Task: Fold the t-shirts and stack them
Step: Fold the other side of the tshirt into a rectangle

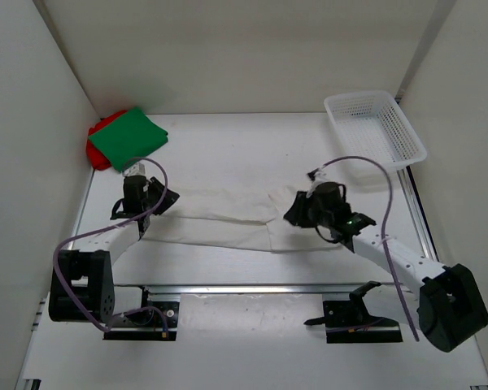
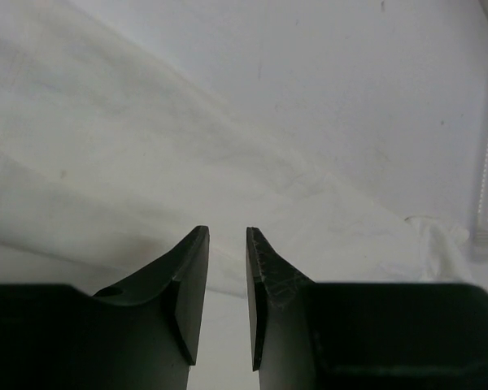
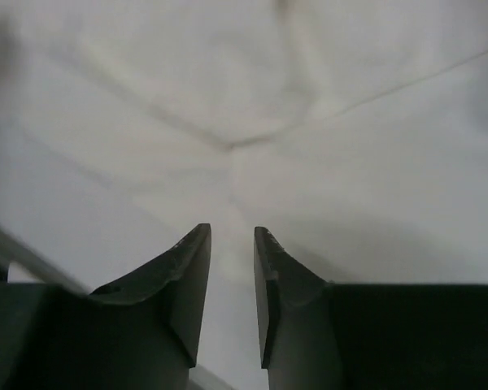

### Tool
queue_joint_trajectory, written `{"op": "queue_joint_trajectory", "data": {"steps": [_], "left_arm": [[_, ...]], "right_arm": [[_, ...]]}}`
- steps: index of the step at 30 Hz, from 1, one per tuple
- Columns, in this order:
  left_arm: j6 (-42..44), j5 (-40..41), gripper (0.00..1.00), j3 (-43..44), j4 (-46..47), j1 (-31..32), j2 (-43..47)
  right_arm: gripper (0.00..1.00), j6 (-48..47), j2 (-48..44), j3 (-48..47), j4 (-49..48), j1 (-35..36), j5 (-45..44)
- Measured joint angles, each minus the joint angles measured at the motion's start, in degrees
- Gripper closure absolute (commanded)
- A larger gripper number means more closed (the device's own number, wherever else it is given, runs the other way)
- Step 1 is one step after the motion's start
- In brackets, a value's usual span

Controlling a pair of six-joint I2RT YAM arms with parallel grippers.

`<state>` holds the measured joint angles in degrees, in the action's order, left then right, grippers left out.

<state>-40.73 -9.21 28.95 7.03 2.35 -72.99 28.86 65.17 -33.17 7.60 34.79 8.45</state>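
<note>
Folded in the far-left corner: green t-shirt point(image 1: 130, 136) atop red t-shirt point(image 1: 95, 149). Spread rumpled across the table point(image 1: 244, 154): white t-shirt point(image 1: 228, 214), with left gripper point(image 2: 228, 231) over its left end and right gripper point(image 3: 232, 230) over its right, both narrowly parted, pinching nothing. Probably light, limp, sag-prone; best pinched at hem or sleeve edges, both ends together.

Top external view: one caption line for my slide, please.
White t-shirt lies across the table, left end effector and right end effector at its ends; green t-shirt stacked on red t-shirt.
</note>
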Motion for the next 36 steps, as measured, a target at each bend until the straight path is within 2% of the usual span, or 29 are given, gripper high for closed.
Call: {"op": "queue_joint_trajectory", "data": {"steps": [2,5,7,9,14,19,22,26,28,36], "left_arm": [[0.37,0.22,0.63,2.84,-0.83,-0.04,-1.07],[0.79,0.2,0.62,7.8,-1.16,-0.57,-4.66],[0.96,0.17,0.62,10.36,-1.64,-1.22,-7.32],[1.25,-0.37,0.62,12.31,-1.97,-2.4,-10.32],[1.27,-2.93,0.64,14.27,-2.93,-6.08,-17.77],[0.44,-5.64,0.63,13.6,-3.58,-8.87,-21.88],[-0.33,-7.08,0.63,12.9,-3.32,-10.49,-22.18],[-1.36,-8.96,0.64,12.15,-2.12,-13.2,-22.27],[-1.97,-10.05,0.64,11.58,-1.79,-14.93,-22.27],[-2.82,-10.82,0.65,11.1,-1.4,-17.59,-22.27]], "right_arm": [[0.77,-0.22,-0.79,-1.01,-2.16,-9.33,-0.07],[0.61,0.44,0.66,-1.57,-7.02,-23.08,-0.09],[0.55,1.33,3.19,-1.55,-9.62,-29.24,0.28],[0.49,2.4,6.6,-1.55,-11.74,-33.0,1.18],[0.47,4.04,15.69,-2.12,-14.47,-35.74,4.87],[0.52,5.77,23.06,-5.07,-15.63,-35.87,10.08],[0.75,6.82,25.03,-6.25,-17.75,-35.56,12.09],[0.87,7.98,26.97,-8.39,-19.89,-35.19,13.14],[1.0,7.76,27.8,-9.99,-20.61,-34.62,12.87],[1.0,5.11,28.89,-12.98,-20.87,-34.47,9.84]]}}
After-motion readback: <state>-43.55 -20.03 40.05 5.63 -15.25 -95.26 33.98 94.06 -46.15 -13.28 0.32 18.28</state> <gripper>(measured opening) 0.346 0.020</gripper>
